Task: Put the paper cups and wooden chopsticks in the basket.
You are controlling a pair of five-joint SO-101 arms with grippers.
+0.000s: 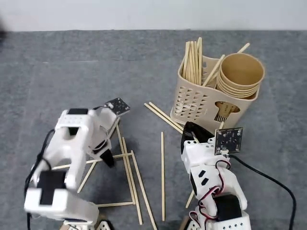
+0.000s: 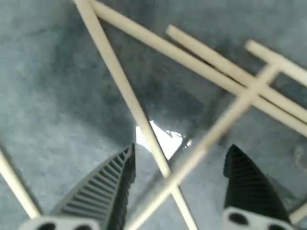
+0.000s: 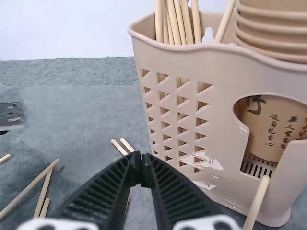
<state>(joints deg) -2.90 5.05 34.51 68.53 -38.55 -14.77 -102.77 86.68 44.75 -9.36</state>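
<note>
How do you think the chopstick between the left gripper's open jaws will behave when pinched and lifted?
The chopstick looks thin, straight and wooden, so it is probably stiff and light. Another stick crosses it inside the left gripper, so that one may get dragged or pivot. On the grey mat it likely won't roll far.

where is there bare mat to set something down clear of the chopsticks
Free: the mat beyond the left arm, left of the basket, and the strip right of the basket. Crowded: between the arms, where loose chopsticks lie crossed.

A lab-style test bench: grey felt mat (image 1: pixel 96 62), bare white wall (image 1: pixel 144 14).
</note>
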